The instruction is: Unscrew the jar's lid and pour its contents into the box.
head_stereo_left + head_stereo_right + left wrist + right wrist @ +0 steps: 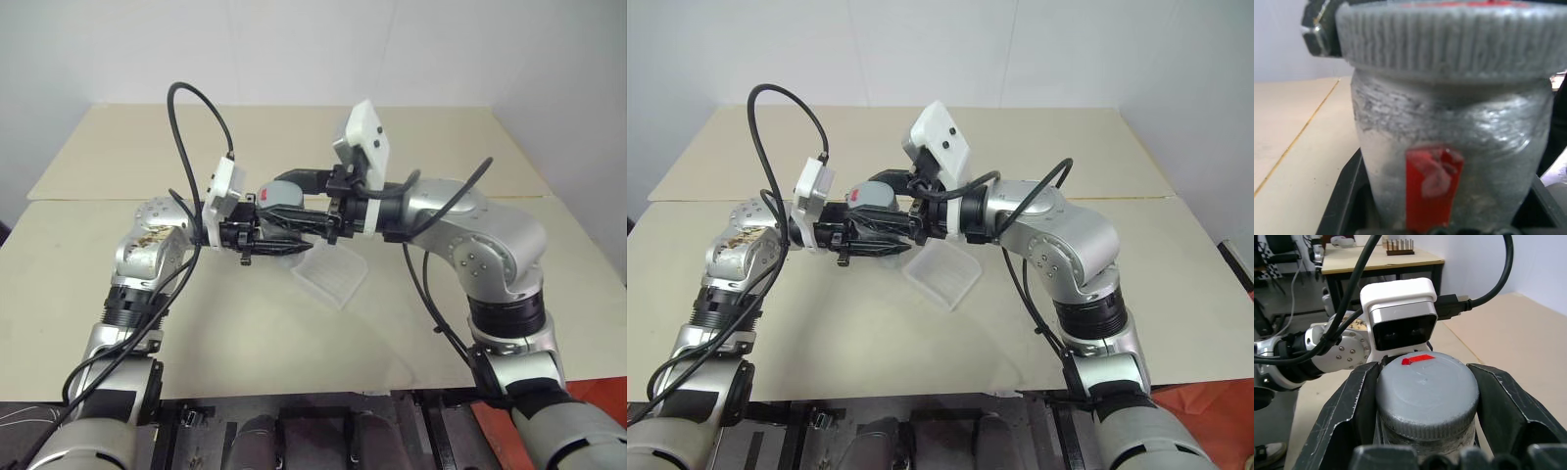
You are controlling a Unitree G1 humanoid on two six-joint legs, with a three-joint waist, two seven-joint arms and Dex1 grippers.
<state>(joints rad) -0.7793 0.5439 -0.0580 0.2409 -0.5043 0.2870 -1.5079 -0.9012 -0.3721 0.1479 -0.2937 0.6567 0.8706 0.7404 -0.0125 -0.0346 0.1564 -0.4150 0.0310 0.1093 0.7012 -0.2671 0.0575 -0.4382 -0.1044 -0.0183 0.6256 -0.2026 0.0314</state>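
Item: jar (1449, 147), lid (1426, 391) still on, held in the air between both arms above the surface (118, 323).

Nearest: left gripper (257, 238), wrist bent so it points level toward the right arm; fingers (1344, 196) closed on the jar's body, red label facing its camera.

Next: right gripper (318, 201), pointing level back at the left one, wrist tilted; fingers (1347, 411) closed on either side of the lid's ribbed edge, red mark on top.

Below and just beyond the jar: box (331, 276), resting on the surface, tilted corner-on, apart from both grippers. Contents not seen; presumably inside the jar.

Risks, as judged:
- Right fingers slipping round the lid's ribs instead of turning it, if the squeeze is light.
- Jar rotating in the left fingers along with the lid, so nothing loosens.
- Lid popping free suddenly, jar tipping, brown bit spilling past the box.
- Cables near the wrists snagging during the twist.
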